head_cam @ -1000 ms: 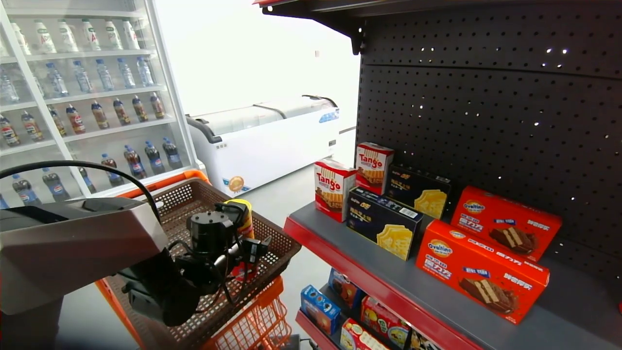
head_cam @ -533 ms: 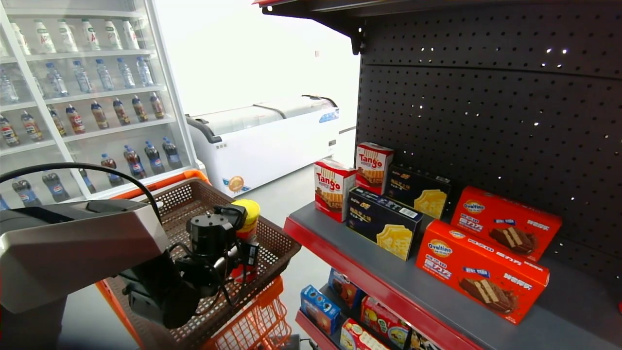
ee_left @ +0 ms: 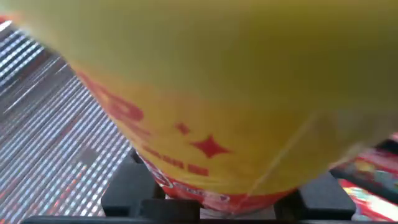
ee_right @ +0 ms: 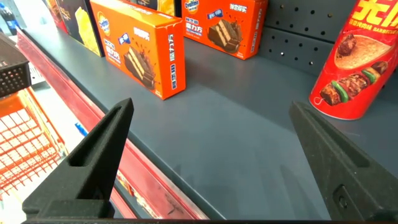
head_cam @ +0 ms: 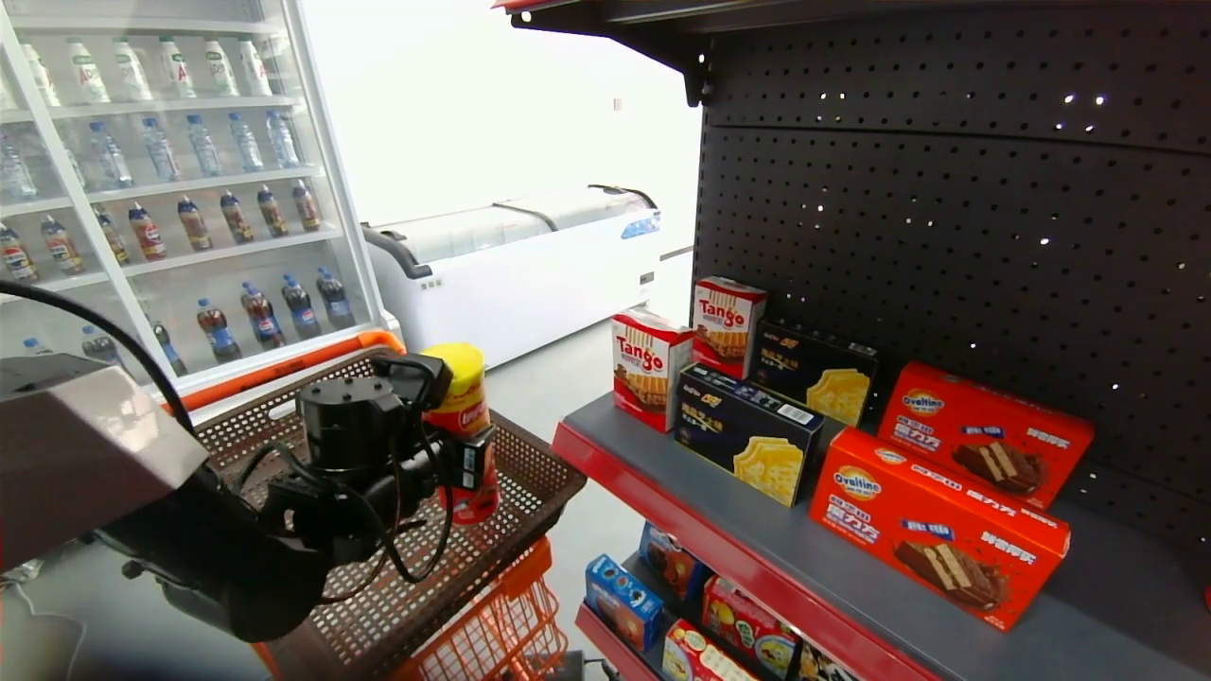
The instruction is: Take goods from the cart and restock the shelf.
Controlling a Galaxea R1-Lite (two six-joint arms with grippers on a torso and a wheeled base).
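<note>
1. Head view: set high, facing forward and down, with the cart (head_cam: 553, 478) at left and the shelf (head_cam: 719, 515) at right.
2. Left wrist view: hard against the can (ee_left: 211, 112), cart mesh behind; the head view shares both.
3. Right wrist view: low over the shelf, facing along it toward the orange boxes (ee_right: 146, 53), shared with the head view.

A shop: stocked shelf (head_cam: 833, 567), drinks fridge (head_cam: 170, 170), chest freezer (head_cam: 511, 284), cart (head_cam: 535, 468).

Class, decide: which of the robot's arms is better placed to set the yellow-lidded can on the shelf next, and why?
Left. The left pincer is shut on the can, upright over the cart. The right pincer hangs open and empty above the shelf, beside a red canister.
</note>
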